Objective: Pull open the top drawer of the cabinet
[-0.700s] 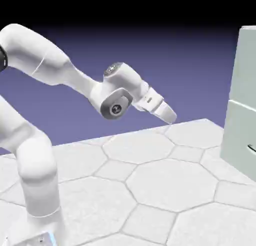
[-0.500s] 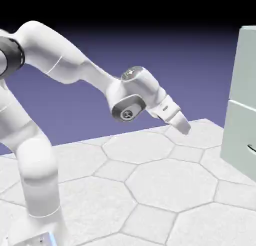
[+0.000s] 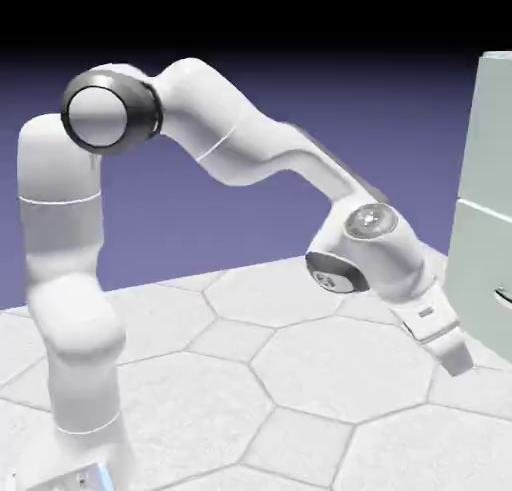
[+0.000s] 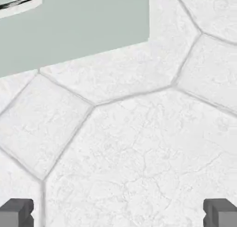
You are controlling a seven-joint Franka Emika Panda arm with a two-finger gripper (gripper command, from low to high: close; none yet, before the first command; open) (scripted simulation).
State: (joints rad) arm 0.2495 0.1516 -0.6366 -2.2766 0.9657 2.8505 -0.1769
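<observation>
The claw [image 3: 455, 362] is released, jaws spread wide and grasping nothing, angled down over the hexagon-tiled desk [image 3: 300, 379]. The cabinet [image 3: 485, 209] stands at the exterior view's right edge, near the claw but apart from it. Its top drawer [image 3: 492, 129] sits flush and shut, well above the claw.

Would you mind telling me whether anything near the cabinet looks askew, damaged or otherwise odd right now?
Nothing stands out. The cabinet stands upright on the tiled table, its drawer fronts flush along their seams, and a metal handle sits intact on a lower front. The pincer hangs open above bare tiles, holding nothing.
</observation>
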